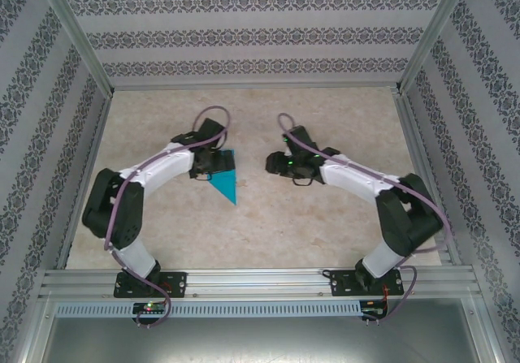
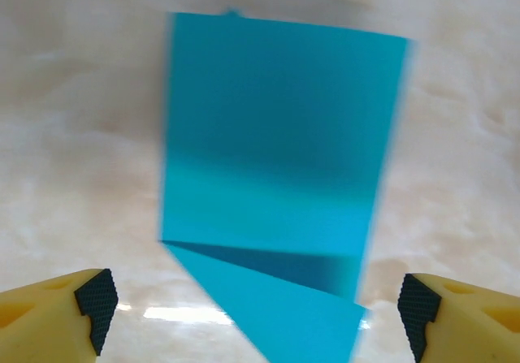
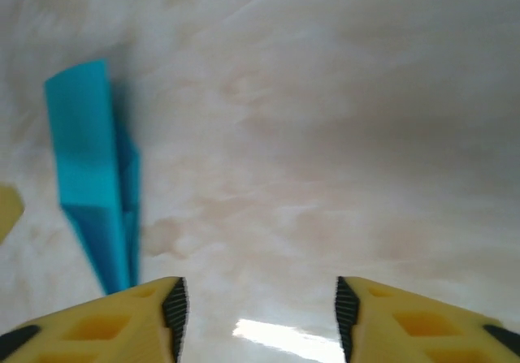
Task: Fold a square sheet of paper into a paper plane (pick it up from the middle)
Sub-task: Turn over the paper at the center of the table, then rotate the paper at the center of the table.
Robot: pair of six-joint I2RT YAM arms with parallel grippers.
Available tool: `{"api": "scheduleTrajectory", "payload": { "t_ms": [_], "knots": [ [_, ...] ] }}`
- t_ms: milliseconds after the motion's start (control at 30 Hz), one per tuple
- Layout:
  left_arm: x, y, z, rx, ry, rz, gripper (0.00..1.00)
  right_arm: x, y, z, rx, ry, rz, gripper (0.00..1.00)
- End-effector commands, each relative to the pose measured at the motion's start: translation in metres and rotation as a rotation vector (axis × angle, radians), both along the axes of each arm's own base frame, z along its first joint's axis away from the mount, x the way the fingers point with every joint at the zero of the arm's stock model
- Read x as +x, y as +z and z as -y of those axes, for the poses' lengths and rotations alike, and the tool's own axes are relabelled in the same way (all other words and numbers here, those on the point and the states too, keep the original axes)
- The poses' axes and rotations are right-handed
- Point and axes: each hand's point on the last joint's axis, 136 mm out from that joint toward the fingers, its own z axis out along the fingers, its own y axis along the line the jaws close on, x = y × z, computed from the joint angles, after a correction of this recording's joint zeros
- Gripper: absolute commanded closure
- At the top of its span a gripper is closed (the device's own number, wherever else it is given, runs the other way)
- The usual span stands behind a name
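**Position of the workpiece.** The paper plane (image 1: 227,181) lies flat on the table (image 1: 325,233), left of centre. Its blunt end sits beneath the left arm's wrist.

**State of the claws.**
- In its wrist view, the left gripper (image 2: 255,302) hovers over the paper with its jaws wide apart.
- Its pads (image 2: 96,298) stand clear of both paper edges and touch nothing.
- We judge this wide stance to be deliberate: it lets the folded layers rest under their own weight, and it straddles the full width for a next grip or press.
- The right gripper (image 3: 261,306) hangs well apart from the plane, to its right.
- Its jaws are partly apart, with only bare table between them.
- We judge it to be on the move, with its jaws closing.

**Orientation.**
- In the top view, the long axis runs from the far side of the table toward the near edge, leaning slightly toward the robot's right.
- The pointed tip faces the arm bases and the broad end faces away.
- In the left wrist view, a slanted flap overlaps the paper's near end.
- Blur prevents us from telling whether the crease lies tight.

**Stage.** We judge the sheet to be well folded, but we cannot confirm that the wings are finished.
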Motion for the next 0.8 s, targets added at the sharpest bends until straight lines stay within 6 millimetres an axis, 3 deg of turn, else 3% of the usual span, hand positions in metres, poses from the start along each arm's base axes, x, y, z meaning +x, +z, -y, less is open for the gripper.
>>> {"api": "scheduleTrajectory", "payload": {
  "t_ms": [0, 133, 267, 533, 767],
  "knots": [
    [0.000, 0.000, -0.019, -0.142, 0.119, 0.023, 0.05, -0.016, 0.003, -0.066, 0.046, 0.172, 0.001, 0.54],
    [-0.012, -0.002, -0.053, -0.168, 0.207, 0.030, 0.04, -0.039, -0.006, -0.124, 0.064, 0.297, -0.056, 0.61],
    [-0.025, -0.004, -0.075, -0.184, 0.279, 0.041, 0.04, -0.047, -0.021, -0.148, 0.006, 0.346, -0.119, 0.62],
    [-0.038, -0.003, -0.088, -0.172, 0.320, 0.051, 0.00, -0.038, -0.063, -0.140, -0.161, 0.350, -0.188, 0.63],
    [-0.037, -0.008, -0.078, -0.204, 0.271, 0.040, 0.00, -0.046, -0.089, -0.104, -0.270, 0.434, -0.243, 0.62]
  ]
}}
